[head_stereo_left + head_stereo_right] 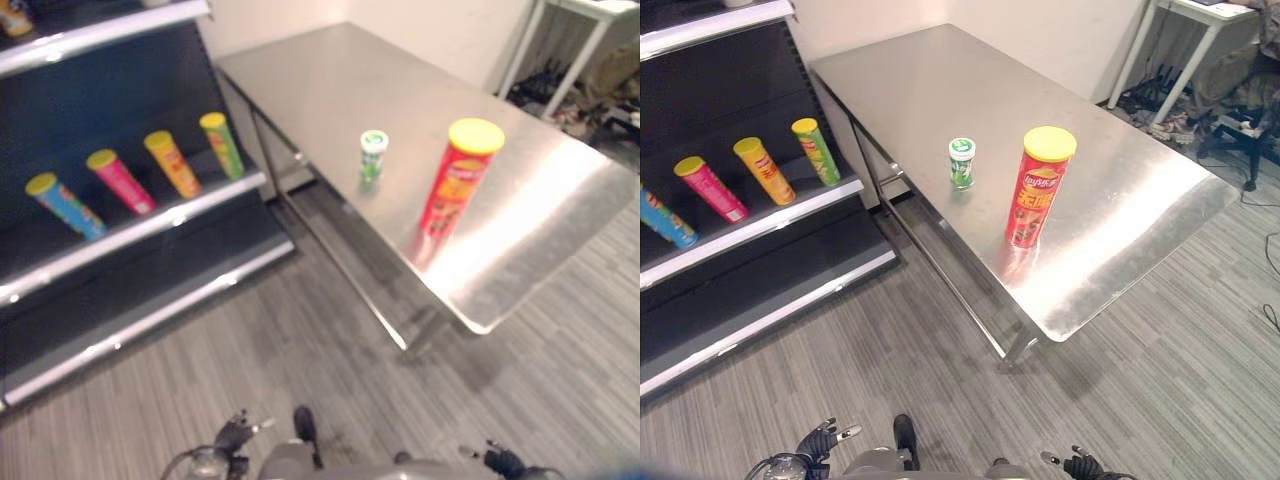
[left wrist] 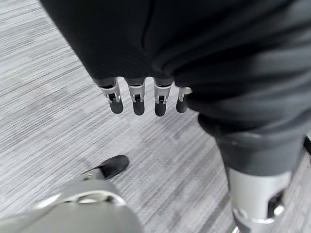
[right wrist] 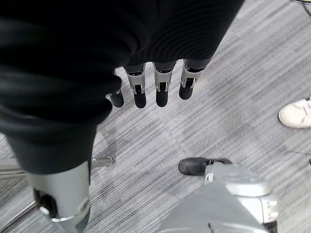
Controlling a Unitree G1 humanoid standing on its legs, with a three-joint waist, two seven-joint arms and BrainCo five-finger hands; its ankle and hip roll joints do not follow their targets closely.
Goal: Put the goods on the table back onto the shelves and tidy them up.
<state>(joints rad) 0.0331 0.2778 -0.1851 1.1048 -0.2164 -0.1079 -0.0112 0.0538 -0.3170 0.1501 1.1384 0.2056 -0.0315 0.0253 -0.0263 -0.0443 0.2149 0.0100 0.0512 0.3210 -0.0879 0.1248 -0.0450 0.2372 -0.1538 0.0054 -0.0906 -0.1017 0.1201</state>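
A tall red tube [image 1: 1039, 187] with a yellow lid is standing upright on the steel counter [image 1: 940, 90], its long axis vertical and the lid pointing up, set toward the counter's near end. Just to the robot's left of it, and apart from it, a small green can [image 1: 961, 162] with a white top is standing upright too, lid up.

To the left, a dark shelf unit [image 1: 130, 270] is carrying four more tubes on its middle shelf. They are leaning back in a row, their long axes tilted, with the yellow lids pointing up and toward the left and their bases resting at the shelf's front lip: a blue tube [image 1: 64, 205] at the far left, then a pink tube [image 1: 119, 181], an orange tube [image 1: 171, 163] and a green tube [image 1: 222, 145] nearest the counter. They are sitting apart from one another, roughly parallel.

The left hand [image 2: 137, 97] is hanging low over the grey striped floor [image 2: 43, 111], its fingers straight and relaxed, holding nothing. The right hand [image 3: 148, 90] is hanging the same way over the floor, fingers loose and empty. A white shoe [image 3: 296, 114] of a person is resting on the floor near the right hand's side. Beyond the counter's right long side, a white-legged table [image 1: 1195, 40] is standing against the wall.
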